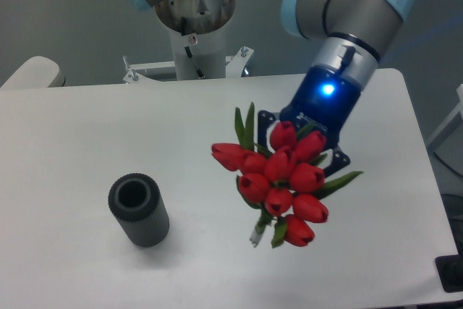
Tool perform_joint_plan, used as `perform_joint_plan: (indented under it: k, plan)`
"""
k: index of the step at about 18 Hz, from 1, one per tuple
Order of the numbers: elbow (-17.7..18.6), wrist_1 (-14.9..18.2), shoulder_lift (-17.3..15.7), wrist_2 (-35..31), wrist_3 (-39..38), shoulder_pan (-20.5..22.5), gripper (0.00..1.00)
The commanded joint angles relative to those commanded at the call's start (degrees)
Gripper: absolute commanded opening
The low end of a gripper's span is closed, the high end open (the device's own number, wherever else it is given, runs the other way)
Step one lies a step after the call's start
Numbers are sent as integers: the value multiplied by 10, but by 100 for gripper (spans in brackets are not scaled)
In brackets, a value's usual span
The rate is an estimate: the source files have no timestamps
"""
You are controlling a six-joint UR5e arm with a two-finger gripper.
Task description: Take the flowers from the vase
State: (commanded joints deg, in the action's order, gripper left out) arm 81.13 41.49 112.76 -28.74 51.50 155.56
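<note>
We hold the flowers [281, 181] in the pincer [304, 142], clamped behind the buds – stems hanging free above the bench [87, 128], well apart from the vase [138, 210], which stands empty – so the pick looks done to us.

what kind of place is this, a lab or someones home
Most likely a robotics lab or test bench: a robot arm bolted on a metal pedestal, a bare white table, and only flowers and a vase as props.
</note>
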Motion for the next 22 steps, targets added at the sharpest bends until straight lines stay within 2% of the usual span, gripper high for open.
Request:
perform_joint_plan:
  k: [5, 22]
  plan:
    - [4, 2, 5, -4, 38, 5, 33]
    - [15, 2, 4, -5, 39, 11, 33]
